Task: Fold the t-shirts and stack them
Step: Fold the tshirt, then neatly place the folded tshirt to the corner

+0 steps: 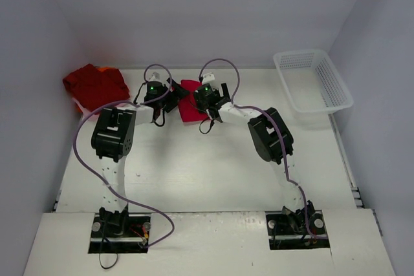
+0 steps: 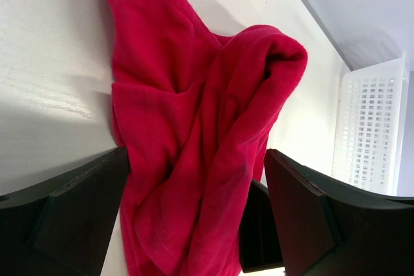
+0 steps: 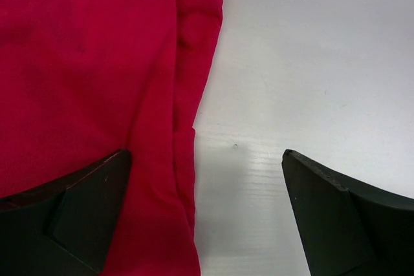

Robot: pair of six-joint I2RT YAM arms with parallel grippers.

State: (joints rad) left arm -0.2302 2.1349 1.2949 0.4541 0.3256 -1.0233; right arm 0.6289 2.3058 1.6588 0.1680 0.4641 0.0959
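- At the far left corner of the tabletop [image 1: 207, 172] we see a crumpled heap of darker red t-shirt [image 1: 96, 82], with a scrap of orange showing at its edge. It lies well apart from both grippers.
- The left arm [image 1: 113, 135] rises from its base at the near edge, bends at a raised elbow over the left half of the tabletop, and reaches forward and inward toward the far middle.
- The left gripper [image 2: 194, 159] points down at the cloth with its jaws spread wide. In the wrist view a bunched fold of the crimson t-shirt [image 1: 189, 116] lies in the gap between them. The left finger [image 2: 65, 224] sits against the cloth's edge, but we see nothing pinched or lifted.
- The crimson t-shirt rests on the tabletop at the far middle, between the two grippers. It is partly folded, one side rumpled into a raised ridge and the other lying flatter.
- The right gripper [image 3: 207, 156] hovers over that shirt's flatter edge with its jaws as far apart as they go, gripping nothing. One finger [image 3: 71, 218] is above the cloth and the other above bare tabletop.
- The right arm [image 1: 268, 135] mirrors the left. Its base is at the near edge, its elbow is raised over the right half, and its forearm angles inward to the far middle.
- A white mesh basket [image 1: 317, 82] stands at the far right corner, well apart from both shirts.
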